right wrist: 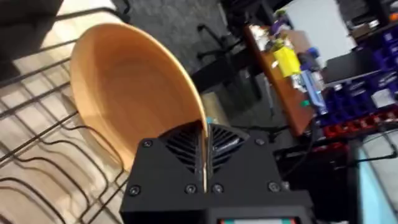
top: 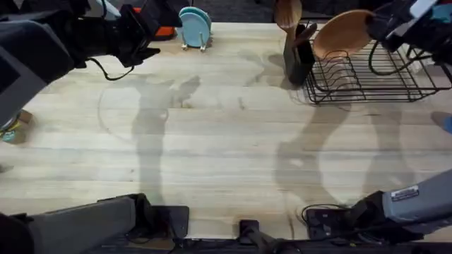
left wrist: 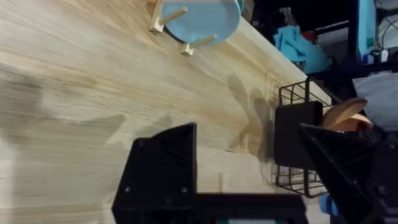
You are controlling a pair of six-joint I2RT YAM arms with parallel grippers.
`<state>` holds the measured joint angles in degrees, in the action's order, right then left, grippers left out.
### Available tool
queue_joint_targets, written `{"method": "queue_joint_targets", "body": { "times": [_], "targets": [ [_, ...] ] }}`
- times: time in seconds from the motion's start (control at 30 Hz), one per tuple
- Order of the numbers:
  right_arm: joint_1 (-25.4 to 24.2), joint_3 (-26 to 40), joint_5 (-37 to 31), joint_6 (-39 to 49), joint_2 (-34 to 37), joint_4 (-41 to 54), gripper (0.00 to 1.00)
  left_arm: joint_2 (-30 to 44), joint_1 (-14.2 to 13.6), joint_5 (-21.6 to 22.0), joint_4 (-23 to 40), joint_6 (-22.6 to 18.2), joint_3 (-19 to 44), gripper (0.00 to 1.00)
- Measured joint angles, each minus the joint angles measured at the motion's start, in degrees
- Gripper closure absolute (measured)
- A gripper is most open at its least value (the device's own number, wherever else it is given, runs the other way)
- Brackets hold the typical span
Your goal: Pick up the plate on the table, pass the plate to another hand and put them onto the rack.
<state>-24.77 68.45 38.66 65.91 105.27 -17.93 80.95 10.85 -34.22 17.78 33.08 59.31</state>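
presently the right gripper [right wrist: 204, 163] pinched the plate [top: 342, 32] by its rim, tilting it over the rack [top: 367, 76] at two o'clock for slotting; left gripper [left wrist: 249, 162] stood spread, idle above the counter [top: 212, 141].

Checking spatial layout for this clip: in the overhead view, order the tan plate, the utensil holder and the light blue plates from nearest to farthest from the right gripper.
1. The plate: gripped by its rim in the right gripper, standing on edge at the rack's far end.
2. The utensil holder: just left of the rack.
3. The light blue plates: far edge, left of centre.
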Motion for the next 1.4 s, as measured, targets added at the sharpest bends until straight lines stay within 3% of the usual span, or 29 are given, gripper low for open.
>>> {"method": "queue_joint_targets", "body": {
  "times": [0.47, 0.53, 0.67, 0.7, 0.73, 1.13, 1.4],
  "targets": [
    [-0.48, 0.42, -1.82, 0.13, 2.49, -0.32, 0.945, 0.0, 0.0, 0.0, 0.02, 0.0, 0.0, 0.007],
    [-0.46, 0.42, -1.9, 0.25, 2.5, 0.06, 0.74, 0.02, 0.0, 0.0, 0.0, 0.0, 0.0, 0.008],
    [-0.13, 0.42, -1.97, 0.08, 3.25, 0.31, 0.148, 0.0, 0.0, 0.0, 0.02, 0.0, 0.0, 0.008],
    [-0.07, 0.42, -1.98, -0.02, 3.36, 0.34, 0.039, 0.0, 0.0, 0.0, 0.01, 0.0, 0.0, 0.007],
    [-0.02, 0.42, -1.97, -0.3, 3.46, 0.37, 0.013, 0.0, 0.0, 0.0, 0.02, 0.0, 0.0, 0.007],
    [-0.02, 0.42, -1.99, -6.53, 3.46, 0.35, 0.003, 0.0, 0.0, 0.02, 0.02, 0.0, 0.0, 0.007],
    [-0.66, 0.42, -1.99, -16.02, 2.83, 0.46, 0.003, 0.01, 0.0, 0.82, -0.31, 0.0, 0.0, 0.006]
  ]
}}
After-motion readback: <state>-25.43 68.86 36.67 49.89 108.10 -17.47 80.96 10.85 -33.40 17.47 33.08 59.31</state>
